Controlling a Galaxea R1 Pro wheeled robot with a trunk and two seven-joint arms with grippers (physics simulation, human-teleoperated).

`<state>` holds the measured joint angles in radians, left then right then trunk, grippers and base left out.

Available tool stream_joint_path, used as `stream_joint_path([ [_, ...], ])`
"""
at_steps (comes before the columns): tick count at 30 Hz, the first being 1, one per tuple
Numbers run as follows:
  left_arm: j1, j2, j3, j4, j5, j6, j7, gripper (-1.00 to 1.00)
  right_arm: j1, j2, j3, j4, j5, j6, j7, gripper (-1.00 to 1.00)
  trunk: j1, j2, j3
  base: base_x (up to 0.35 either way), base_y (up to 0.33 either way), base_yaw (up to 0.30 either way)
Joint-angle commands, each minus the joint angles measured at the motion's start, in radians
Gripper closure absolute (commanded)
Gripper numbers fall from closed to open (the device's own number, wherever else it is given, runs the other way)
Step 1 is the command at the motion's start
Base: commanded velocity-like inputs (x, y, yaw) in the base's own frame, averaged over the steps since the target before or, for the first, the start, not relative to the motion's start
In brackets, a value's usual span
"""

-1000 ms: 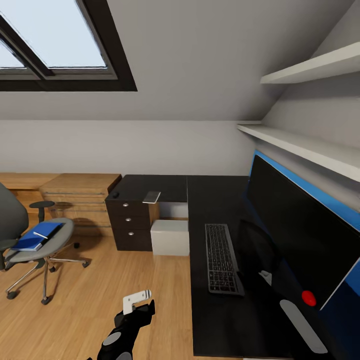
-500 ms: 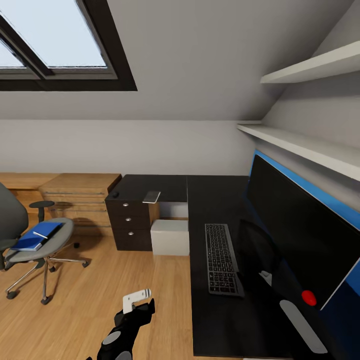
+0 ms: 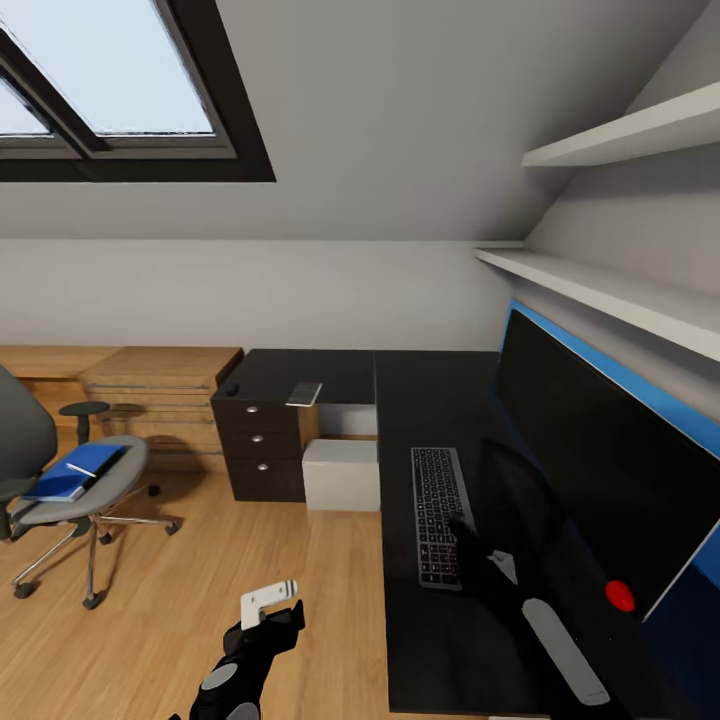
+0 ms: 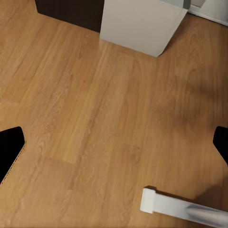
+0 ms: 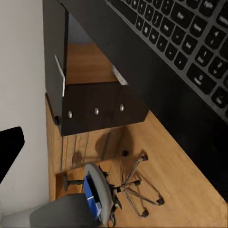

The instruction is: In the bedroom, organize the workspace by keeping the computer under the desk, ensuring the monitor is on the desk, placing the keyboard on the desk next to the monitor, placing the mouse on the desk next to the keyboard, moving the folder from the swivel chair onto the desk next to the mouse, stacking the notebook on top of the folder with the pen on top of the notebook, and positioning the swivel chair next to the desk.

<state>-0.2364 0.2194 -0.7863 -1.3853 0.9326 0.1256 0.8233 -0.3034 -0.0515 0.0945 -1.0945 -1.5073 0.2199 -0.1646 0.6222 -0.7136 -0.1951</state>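
Sloped grey walls and oak floor frame the head view: the keyboard (image 3: 438,515) lies on the black table (image 3: 420,640) beside the monitor (image 3: 590,470), long axis running away from the robot. The right claw (image 3: 466,528) hovers at its near right edge — clearly the nearer arm.

Left wrist: the left claw (image 4: 114,142) gapes over bare floor by the computer (image 4: 142,21).

Right wrist: keys close by; right claw's opening unclear.

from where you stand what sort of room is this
Likely an attic bedroom used as a home office: a skylight in the sloped ceiling, a black desk with keyboard and monitor, and a swivel chair.
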Motion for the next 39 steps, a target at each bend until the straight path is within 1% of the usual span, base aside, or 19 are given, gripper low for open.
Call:
stream_joint_path([
  [1,-0.001,0.006,-0.001,0.001,0.002,0.004,0.006,-1.0,-0.002,0.014,0.002,-0.004,0.057,-0.001,-0.025,-1.0,0.0,-0.001,-0.002,0.0,0.188,0.0],
  [2,-0.001,0.01,0.002,0.002,0.003,0.004,0.005,-1.0,-0.002,0.027,0.003,-0.006,0.126,-0.002,-0.036,-1.0,0.0,-0.001,-0.002,0.0,0.23,0.0],
  [4,-0.001,0.013,0.007,0.003,0.003,0.004,0.005,-1.0,-0.003,0.039,0.003,-0.009,0.197,-0.006,-0.043,-1.0,0.0,-0.001,-0.002,0.0,0.251,0.0],
  [5,-0.001,0.015,0.013,0.004,0.003,0.004,0.004,-1.0,-0.003,0.049,0.003,-0.015,0.269,-0.014,-0.048,-1.0,0.0,-0.001,-0.002,0.0,0.274,0.0],
  [8,-0.001,0.017,0.018,0.005,0.003,0.004,0.004,-1.0,-0.003,0.064,0.003,-0.021,0.366,-0.032,-0.051,-1.0,0.0,-0.001,-0.002,0.0,0.285,0.0],
  [9,-0.001,0.017,0.02,0.006,0.003,0.003,0.004,-1.0,-0.003,0.074,0.002,-0.023,0.413,-0.054,-0.048,-1.0,0.0,-0.001,-0.002,0.0,0.294,0.0],
  [12,-0.001,0.018,0.022,0.006,0.003,0.004,0.004,-1.0,-0.003,0.084,0.002,-0.025,0.455,-0.101,-0.035,-1.0,0.0,-0.001,-0.002,0.0,0.298,0.0],
  [13,-0.001,0.018,0.023,0.006,0.003,0.004,0.004,-1.0,-0.003,0.088,0.003,-0.026,0.471,-0.137,-0.022,-1.0,0.0,-0.001,-0.002,0.0,0.301,0.0],
  [16,-0.001,0.018,0.023,0.006,0.003,0.004,0.004,-1.0,-0.003,0.091,0.006,-0.028,0.49,-0.19,-0.009,-1.0,0.0,-0.001,-0.002,0.0,0.303,0.0],
  [18,-0.001,0.018,0.024,0.006,0.003,0.004,0.004,-1.0,-0.003,0.091,0.018,-0.03,0.504,-0.204,-0.008,-1.0,0.0,-0.001,-0.002,0.0,0.304,0.0],
  [20,-0.001,0.018,0.024,0.006,0.003,0.004,0.004,-1.0,-0.003,0.09,0.05,-0.032,0.528,-0.199,-0.021,-1.0,0.0,-0.001,-0.002,0.0,0.303,0.0],
  [21,-0.001,0.018,0.024,0.006,0.003,0.004,0.004,-1.0,-0.004,0.09,0.076,-0.038,0.556,-0.186,-0.046,-1.0,0.0,-0.001,-0.002,0.0,0.295,0.0],
  [24,-0.001,0.018,0.024,0.006,0.003,0.004,0.004,-1.0,-0.005,0.091,0.112,-0.063,0.617,-0.155,-0.117,-1.0,0.0,-0.001,-0.002,0.0,0.287,0.0],
  [25,-0.001,0.018,0.024,0.006,0.003,0.004,0.005,-1.0,-0.006,0.093,0.138,-0.087,0.671,-0.123,-0.184,-1.0,0.0,-0.001,-0.002,0.0,0.28,0.0],
  [28,-0.001,0.018,0.024,0.006,0.002,0.004,0.006,-1.0,-0.008,0.097,0.178,-0.124,0.763,-0.069,-0.287,-1.0,0.0,-0.001,-0.002,0.0,0.278,0.0],
  [30,-0.001,0.018,0.024,0.006,0.002,0.005,0.006,-1.0,-0.009,0.097,0.199,-0.156,0.809,-0.041,-0.334,-1.0,0.0,-0.001,-0.002,0.0,0.276,0.0],
  [32,-0.001,0.018,0.024,0.006,0.002,0.004,0.007,-1.0,-0.009,0.098,0.212,-0.201,0.835,-0.023,-0.365,-1.0,0.0,-0.001,-0.002,0.0,0.275,0.0],
  [33,-0.001,0.018,0.024,0.006,0.002,0.004,0.007,-1.0,-0.009,0.098,0.222,-0.249,0.845,-0.011,-0.385,-1.0,0.0,-0.001,-0.002,0.0,0.274,0.0],
  [39,-0.001,0.018,0.024,0.006,0.002,0.005,0.008,-1.0,-0.006,0.101,0.238,-0.33,0.846,0.006,-0.413,-1.0,0.0,-0.001,-0.002,0.0,0.274,0.0],
])
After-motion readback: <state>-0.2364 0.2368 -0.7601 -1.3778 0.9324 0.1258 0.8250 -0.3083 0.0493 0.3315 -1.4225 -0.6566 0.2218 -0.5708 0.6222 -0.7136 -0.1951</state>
